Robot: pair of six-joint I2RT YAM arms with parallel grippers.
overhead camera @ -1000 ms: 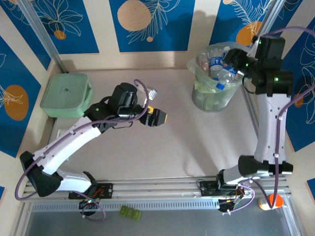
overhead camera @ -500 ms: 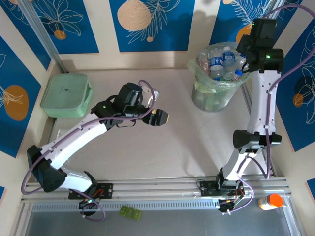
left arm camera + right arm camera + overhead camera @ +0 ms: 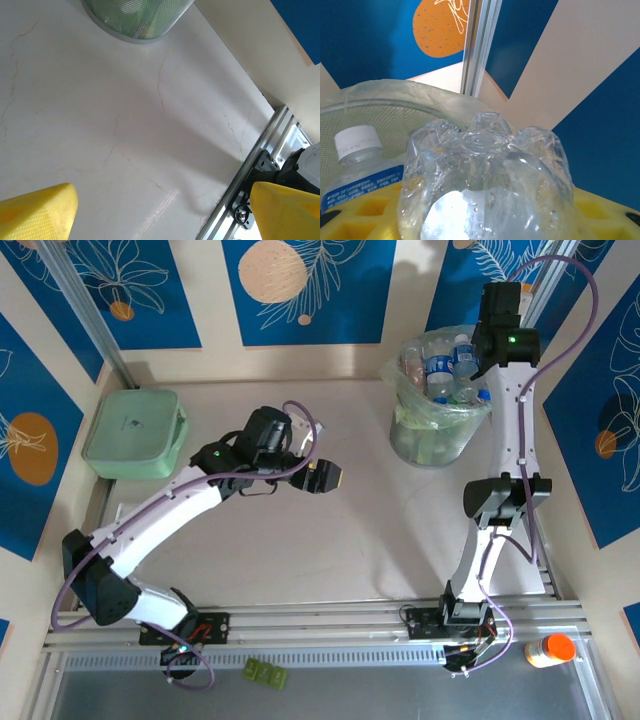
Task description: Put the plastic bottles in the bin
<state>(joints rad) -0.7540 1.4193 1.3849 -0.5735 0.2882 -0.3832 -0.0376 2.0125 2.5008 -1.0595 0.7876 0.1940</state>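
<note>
the left gripper [image 3: 322, 477] hovered mid-table, fingers apart and empty. at one o'clock the right gripper [image 3: 485, 227] was clamped on a clear bottle [image 3: 482, 175] at the rim of the bin [image 3: 440, 445]. this looked like the drop step, needing only a release squarely over the opening.

No legible text, bottle label [image 3: 364, 187] blurred

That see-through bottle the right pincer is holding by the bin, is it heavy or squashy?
Probably light: the clear bottle looks empty, with only droplets inside. Its thin, dimpled base suggests it may dent under a tight squeeze. Round and smooth, it would likely roll if dropped on the table.
</note>
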